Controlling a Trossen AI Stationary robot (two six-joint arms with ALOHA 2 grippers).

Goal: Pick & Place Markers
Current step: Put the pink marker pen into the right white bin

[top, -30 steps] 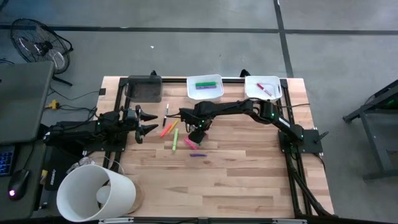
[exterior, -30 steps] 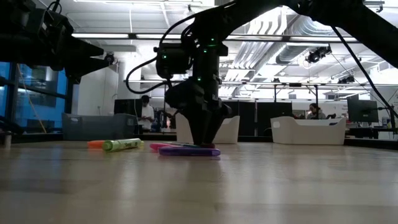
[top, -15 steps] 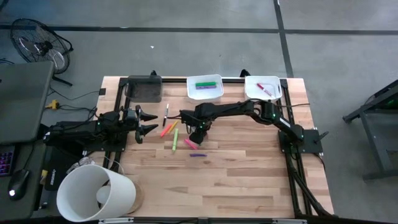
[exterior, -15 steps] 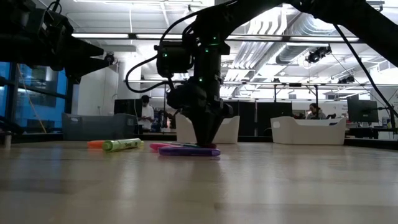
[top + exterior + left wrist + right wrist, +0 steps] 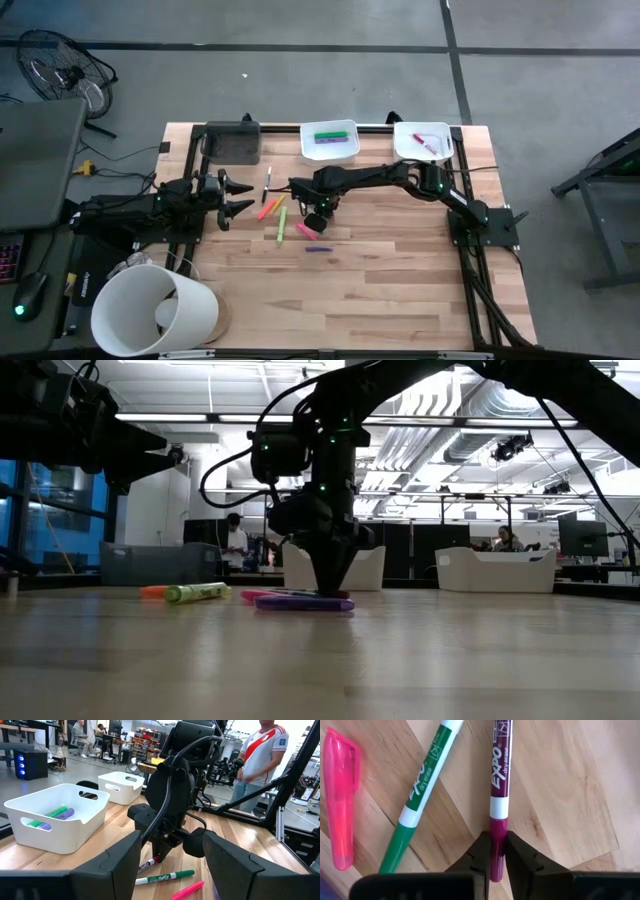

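Observation:
My right gripper (image 5: 318, 216) points down at the table's middle, shut on a dark-red dry-erase marker (image 5: 499, 775) that lies flat on the wood. Beside it lie a green marker (image 5: 420, 795) and a pink highlighter (image 5: 340, 800). More markers are scattered to the left: black (image 5: 267, 185), orange (image 5: 268, 208), yellow-green (image 5: 282, 225) and purple (image 5: 317, 248). My left gripper (image 5: 240, 196) waits open at the left edge, holding nothing. My right gripper pinches the dark-red marker's cap end (image 5: 498, 837) between its two fingers (image 5: 479, 851). The fingers come from above, pointing down, and lie across the marker. The marker rests flat on the table, its dark-red barrel reaching out beyond the fingers.
Two white trays stand at the far edge: the middle one (image 5: 306, 150) holds a green and a purple marker, the right one (image 5: 403, 150) red ones. A dark bin (image 5: 232, 143) sits at the far left, a white bucket (image 5: 155, 310) at the near left corner.
My right gripper has stayed in place, and its fingers have shut on the dark-red marker's cap end. The marker has not moved on the table.

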